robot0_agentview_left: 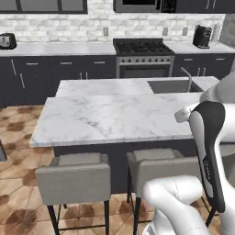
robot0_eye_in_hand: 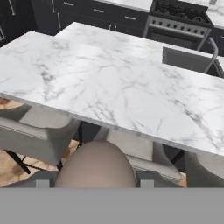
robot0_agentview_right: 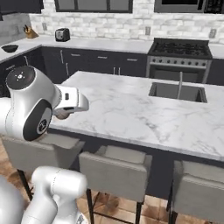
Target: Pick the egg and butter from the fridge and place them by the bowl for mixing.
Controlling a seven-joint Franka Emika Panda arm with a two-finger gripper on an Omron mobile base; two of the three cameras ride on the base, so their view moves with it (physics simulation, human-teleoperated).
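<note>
In front of me is a big white marble bench (robot0_agentview_left: 110, 114) with grey veins. A grey sink (robot0_agentview_right: 177, 92) with a thin curved tap (robot0_agentview_right: 180, 84) is set into its far right part. Grey padded stools (robot0_agentview_left: 73, 176) stand along the near edge of the bench, between me and the top. Behind the bench are dark cabinets and a black stove (robot0_agentview_left: 143, 47). A small toaster (robot0_agentview_right: 62, 34) sits on the back counter, and a round dark bowl (robot0_agentview_right: 9, 48) sits on the counter far to my left.

My gripper (robot0_eye_in_hand: 95, 179) is pinching the small oval egg (robot0_eye_in_hand: 95, 168) between its two dark finger tips (robot0_eye_in_hand: 42, 180). The egg looks brownish-grey and smooth. It hangs in the air just before the near edge of the bench, above a stool, not touching the top. From the right base camera I see a bit of the egg (robot0_agentview_right: 62, 115) under my white hand, near the bench's near left corner.
</note>
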